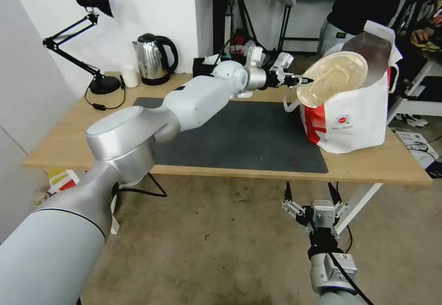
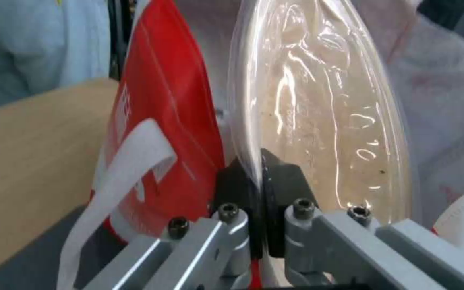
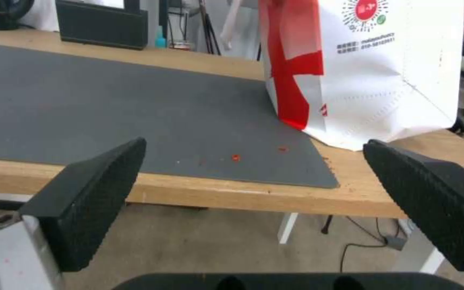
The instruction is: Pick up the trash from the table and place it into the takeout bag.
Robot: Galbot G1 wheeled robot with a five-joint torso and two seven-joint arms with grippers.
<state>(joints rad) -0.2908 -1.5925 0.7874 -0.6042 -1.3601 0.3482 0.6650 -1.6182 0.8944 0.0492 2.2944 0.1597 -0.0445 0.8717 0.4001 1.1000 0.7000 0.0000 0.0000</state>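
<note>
The silver left arm stretches forward, its left gripper point(image 1: 307, 80) clamped tight; the right gripper point(image 1: 311, 193) hangs low, fingers spread.

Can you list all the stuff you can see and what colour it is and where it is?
Bowl: one, beige, held tilted at the bag's mouth.
Takeout bag: one, white with a red panel, on the table's right end.
Table: one, light wood.
Mat: one, dark grey, on the table top.
Kettle: one, steel with black handle, at the back of the table.
Small cup: one, white, beside the kettle.
Desk lamp: one, black, back left.
Left gripper: shut on the bowl's rim.
Right gripper: open, low before the table's front edge.
</note>
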